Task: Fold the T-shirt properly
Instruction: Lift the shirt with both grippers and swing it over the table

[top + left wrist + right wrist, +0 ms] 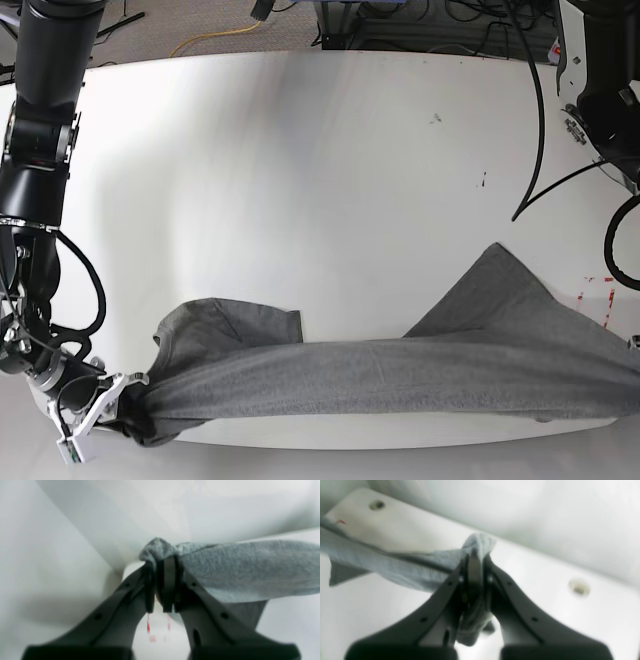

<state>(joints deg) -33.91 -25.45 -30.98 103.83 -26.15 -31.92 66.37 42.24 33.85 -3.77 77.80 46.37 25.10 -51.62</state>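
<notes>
While both arms hold tension, we note the right gripper (pixel 125 395) at 8 o'clock clamped on the T-shirt (pixel 400 370), stretched along the table (pixel 300 180) edge toward 4 o'clock, where the left gripper (pixel 162 562) pinches bunched cloth.

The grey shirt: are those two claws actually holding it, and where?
Yes. The left gripper and right gripper each pinch a bunched bit of the T-shirt at opposite ends.
</notes>
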